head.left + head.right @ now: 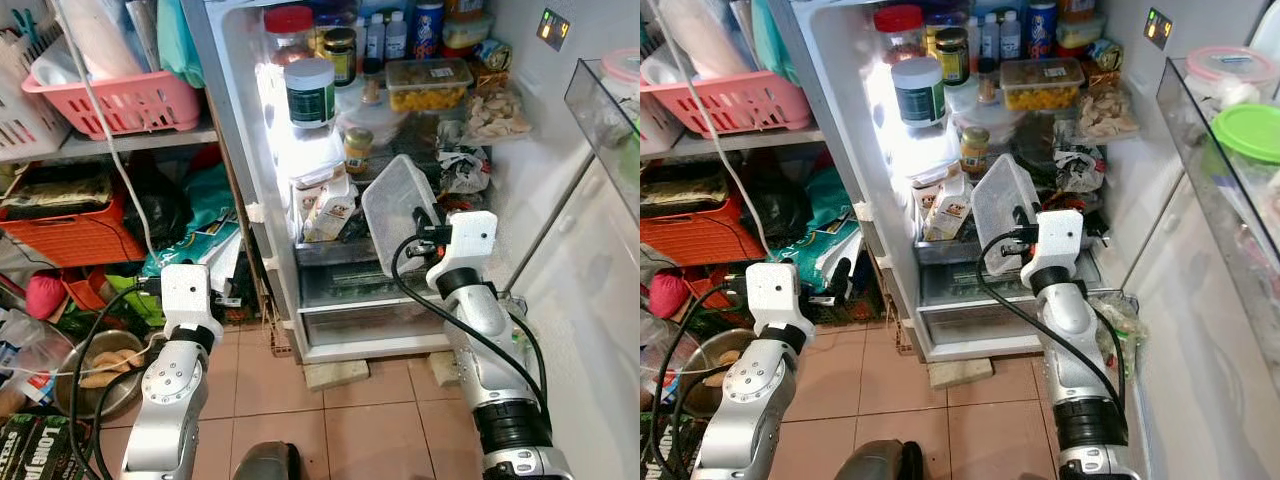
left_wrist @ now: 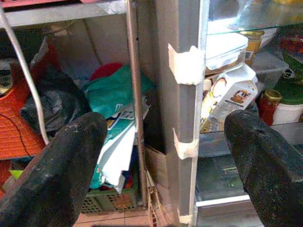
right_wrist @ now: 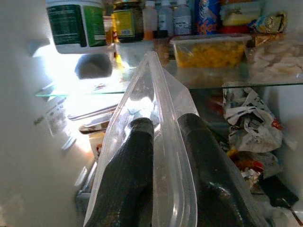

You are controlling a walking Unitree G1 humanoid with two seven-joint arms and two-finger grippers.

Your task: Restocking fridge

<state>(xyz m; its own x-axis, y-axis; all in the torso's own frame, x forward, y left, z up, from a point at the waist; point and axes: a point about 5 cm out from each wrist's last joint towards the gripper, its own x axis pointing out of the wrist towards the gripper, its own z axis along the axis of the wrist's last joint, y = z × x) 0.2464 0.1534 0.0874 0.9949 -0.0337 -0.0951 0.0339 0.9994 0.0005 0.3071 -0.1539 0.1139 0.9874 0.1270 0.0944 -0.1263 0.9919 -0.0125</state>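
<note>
I stand before the open fridge point(image 1: 250, 120). My right gripper point(image 3: 163, 124) is shut on an empty clear plastic container point(image 1: 398, 208), pinching one wall between its black fingers point(image 3: 127, 175). The container is tilted up on edge in front of the middle shelves, above the crisper drawer point(image 1: 360, 315). My left gripper point(image 2: 165, 132) is open with nothing between its fingers. It hangs low beside the fridge's left wall point(image 2: 182, 113), in front of the cluttered rack.
The glass shelf point(image 3: 213, 78) carries a tub of yellow food point(image 1: 428, 82), a green-label jar point(image 1: 310, 92) and bottles. Cartons point(image 1: 330, 210) stand below. The open door's shelf point(image 1: 1200, 130) is at right. A pink basket point(image 1: 130, 95), orange crate point(image 1: 70, 235) and metal bowl point(image 1: 100, 370) sit left.
</note>
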